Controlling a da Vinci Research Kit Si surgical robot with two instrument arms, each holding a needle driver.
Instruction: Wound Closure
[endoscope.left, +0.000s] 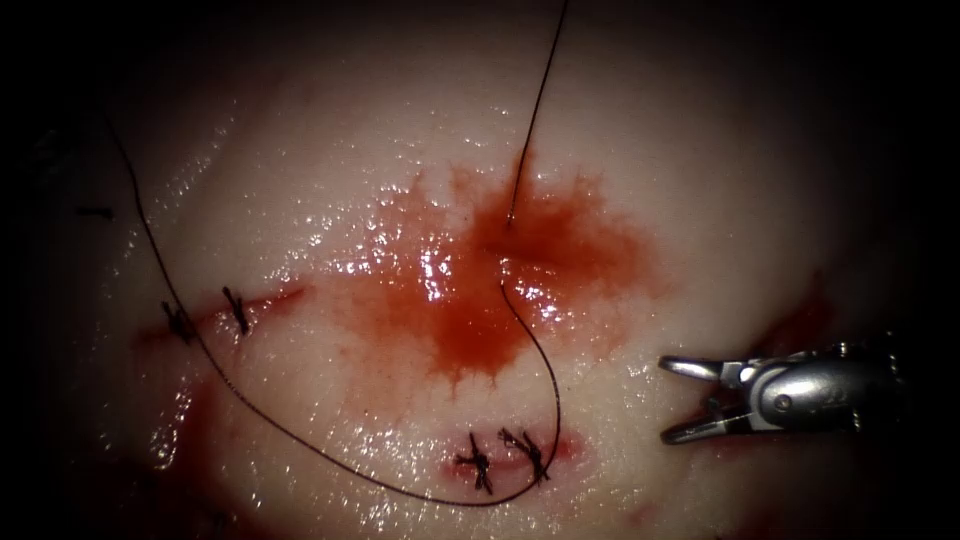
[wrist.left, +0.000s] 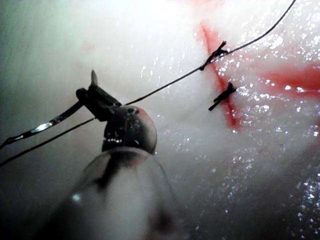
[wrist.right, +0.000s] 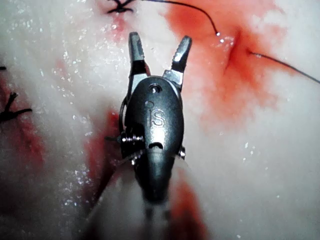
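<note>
The pale, glistening slab of pork tissue (endoscope.left: 330, 130) takes up most of what I see, and a wide blot of red fluid (endoscope.left: 480, 300) spreads over its middle around the short cut (endoscope.left: 505, 245). From the right comes the right arm's silver needle-driver tool (endoscope.left: 672, 402), well clear of the cut, its jaws spread apart and holding nothing; the right wrist view shows both toothed jaws apart above the wet surface. A long, thin dark thread (endoscope.left: 300, 440) runs down the left side of the tissue, sweeps along the near edge past the knotted black stitches (endoscope.left: 500, 458) and curves up to the cut, and another stretch leaves the cut's far side and climbs away. More dark stitches (endoscope.left: 208, 316) sit on a red line to the left. In the left wrist view, the left arm's dark-tipped tool (wrist.left: 95, 92) has its jaws clamped on the thin curved steel needle (wrist.left: 45, 126), which is off the tissue, near its pointed tip, while the thread (wrist.left: 165, 86) trails off across the stitches.
</note>
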